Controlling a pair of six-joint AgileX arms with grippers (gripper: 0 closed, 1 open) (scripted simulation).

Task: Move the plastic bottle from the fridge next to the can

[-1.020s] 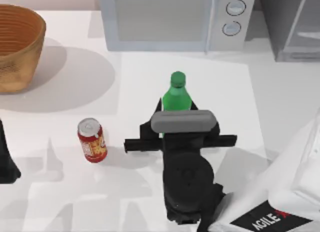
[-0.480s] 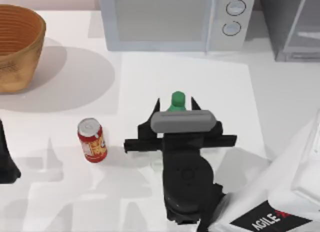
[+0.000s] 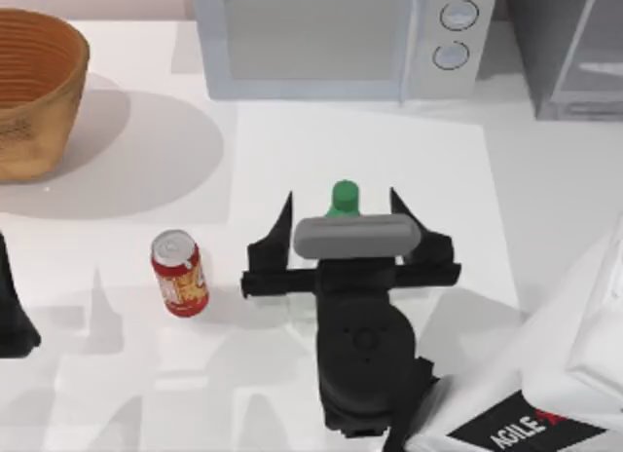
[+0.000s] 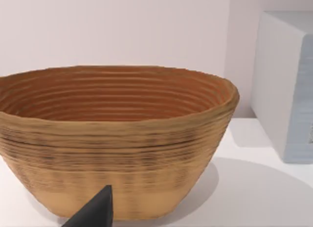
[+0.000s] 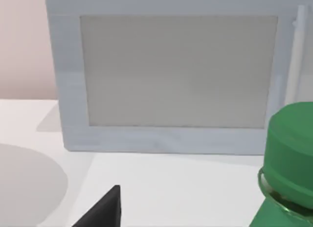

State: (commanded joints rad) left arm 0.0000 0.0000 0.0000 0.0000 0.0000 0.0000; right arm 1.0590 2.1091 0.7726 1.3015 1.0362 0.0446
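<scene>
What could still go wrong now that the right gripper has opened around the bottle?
1. The right gripper has its fingers spread on either side of the plastic bottle; a skewed retreat could clip the cap and tip it.
2. The bottle stands apart from the can, with bare table between them, so "next to" may not be met.
3. The left gripper sits parked at the left edge, posing little hazard.

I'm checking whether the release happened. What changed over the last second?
The right gripper spread its jaws wide, letting go of the plastic bottle, which now shows less from above. The can, basket and parked left gripper stayed put.
</scene>
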